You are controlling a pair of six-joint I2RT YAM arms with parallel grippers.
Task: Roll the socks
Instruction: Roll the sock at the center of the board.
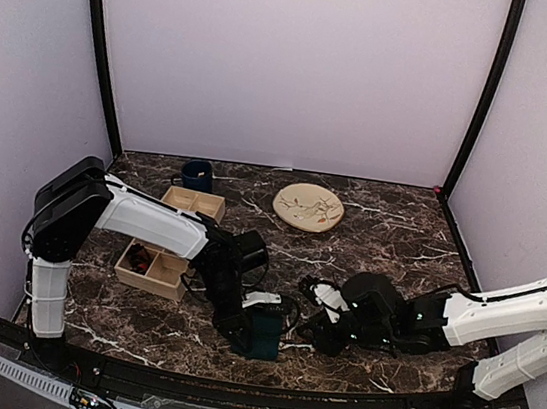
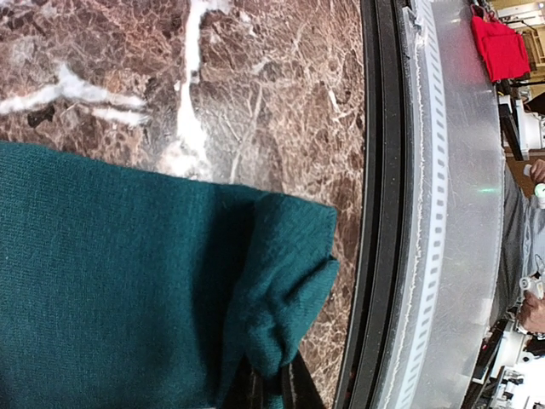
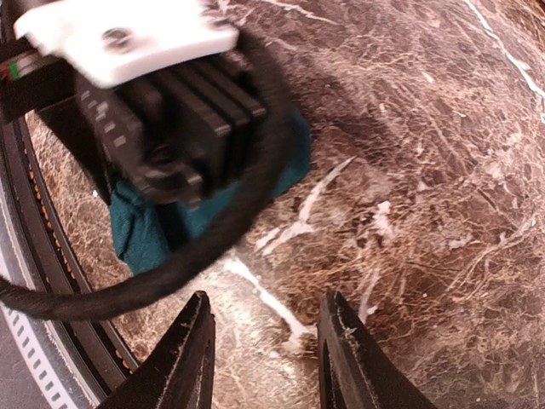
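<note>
On your marble table [image 1: 401, 231], the teal socks [image 2: 102, 281] lay at the near edge. They were soft, light, floppy knit, best pinched at a folded corner. Your left gripper [image 2: 277, 390] looked clamped on that fold, while the right gripper [image 3: 264, 354] hung spread and empty beside it.

I count two robot arms on the counter [image 1: 401, 231], each with one claw: the left claw [image 1: 249, 330] and the right claw [image 3: 266, 300]. There is one dark blue mug [image 1: 197, 174]. Two compartmented wooden boxes stand near the mug, one [image 1: 193, 202] just beside it and one [image 1: 152, 271] further off. One round cream plate [image 1: 308, 207] lies to the mug's right. I can see one teal sock bundle [image 1: 266, 337].
</note>
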